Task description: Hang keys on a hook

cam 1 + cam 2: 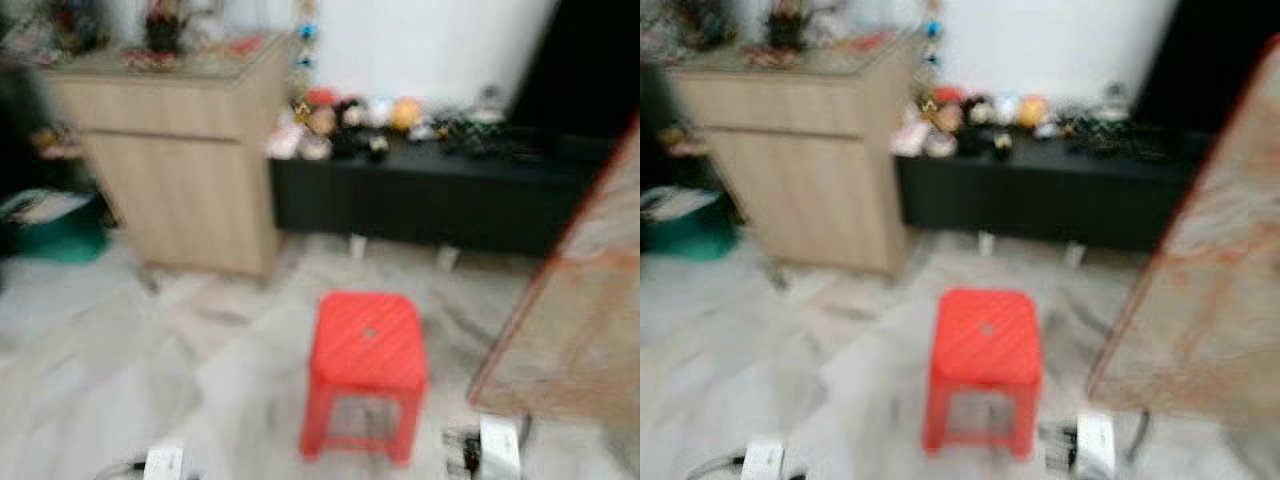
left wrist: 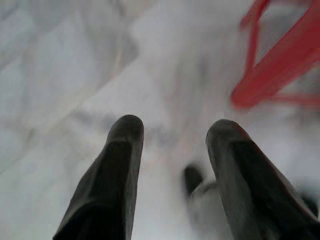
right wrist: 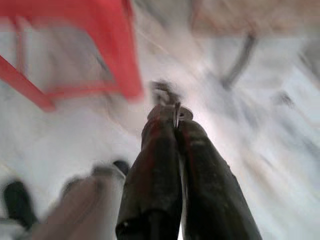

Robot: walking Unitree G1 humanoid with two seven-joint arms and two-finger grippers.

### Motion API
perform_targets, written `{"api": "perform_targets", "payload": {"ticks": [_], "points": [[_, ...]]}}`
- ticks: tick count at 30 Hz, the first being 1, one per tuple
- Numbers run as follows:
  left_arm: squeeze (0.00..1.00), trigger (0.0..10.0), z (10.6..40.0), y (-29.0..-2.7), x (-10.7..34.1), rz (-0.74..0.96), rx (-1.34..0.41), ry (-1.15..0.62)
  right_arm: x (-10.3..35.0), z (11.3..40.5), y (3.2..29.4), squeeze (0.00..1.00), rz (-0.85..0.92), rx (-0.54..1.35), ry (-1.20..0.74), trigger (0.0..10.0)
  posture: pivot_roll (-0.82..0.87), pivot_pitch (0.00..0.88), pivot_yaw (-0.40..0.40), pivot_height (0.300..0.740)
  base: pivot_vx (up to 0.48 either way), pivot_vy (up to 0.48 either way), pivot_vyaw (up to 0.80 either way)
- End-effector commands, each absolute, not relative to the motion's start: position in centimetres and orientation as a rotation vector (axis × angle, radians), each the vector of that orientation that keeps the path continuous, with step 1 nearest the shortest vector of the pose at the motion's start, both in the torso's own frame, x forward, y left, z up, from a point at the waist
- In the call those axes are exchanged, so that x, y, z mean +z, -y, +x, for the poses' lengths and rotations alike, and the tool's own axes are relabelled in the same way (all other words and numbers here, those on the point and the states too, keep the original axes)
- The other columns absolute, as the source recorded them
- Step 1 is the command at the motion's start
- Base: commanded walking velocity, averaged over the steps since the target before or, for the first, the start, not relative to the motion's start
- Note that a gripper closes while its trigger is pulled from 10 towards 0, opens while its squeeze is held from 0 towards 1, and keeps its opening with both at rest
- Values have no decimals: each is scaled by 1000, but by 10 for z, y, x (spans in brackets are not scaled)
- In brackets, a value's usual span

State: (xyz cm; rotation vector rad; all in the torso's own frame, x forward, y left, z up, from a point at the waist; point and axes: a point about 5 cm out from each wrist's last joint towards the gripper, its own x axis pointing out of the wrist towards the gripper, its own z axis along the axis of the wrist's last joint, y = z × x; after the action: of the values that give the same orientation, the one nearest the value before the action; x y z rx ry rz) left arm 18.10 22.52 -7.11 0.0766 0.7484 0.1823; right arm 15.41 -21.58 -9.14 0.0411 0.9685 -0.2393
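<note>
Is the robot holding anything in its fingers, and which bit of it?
Yes. The right gripper pinches a thin silver metal key ring by its rim at the fingertips; something dark dangles beyond, blurred. The left gripper is open, holding nothing.

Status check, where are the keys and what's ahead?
Right gripper shut on key ring, held low. Left gripper open, idle over floor. Red stool directly ahead on the marble. Views blurred; can't make out a hook.

head views forward-down; wrist views floorward, sharing red stool (image 1: pixel 367 345)
</note>
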Motion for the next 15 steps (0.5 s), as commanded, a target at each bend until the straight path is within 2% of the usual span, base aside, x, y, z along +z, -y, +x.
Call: {"api": "perform_targets", "payload": {"ticks": [1, 15], "points": [[0, 10000, 167, -226, -79, 68, 195, -803, -83, 175, 215, 0, 30, -223, -910, 10000, 7, 0, -26, 740, 0, 0, -425], [0, 10000, 166, -224, -80, 62, 184, -812, -79, 185, 211, 0, 27, -212, -893, 10000, 9, 0, -31, 740, 0, -20, -30]]}}
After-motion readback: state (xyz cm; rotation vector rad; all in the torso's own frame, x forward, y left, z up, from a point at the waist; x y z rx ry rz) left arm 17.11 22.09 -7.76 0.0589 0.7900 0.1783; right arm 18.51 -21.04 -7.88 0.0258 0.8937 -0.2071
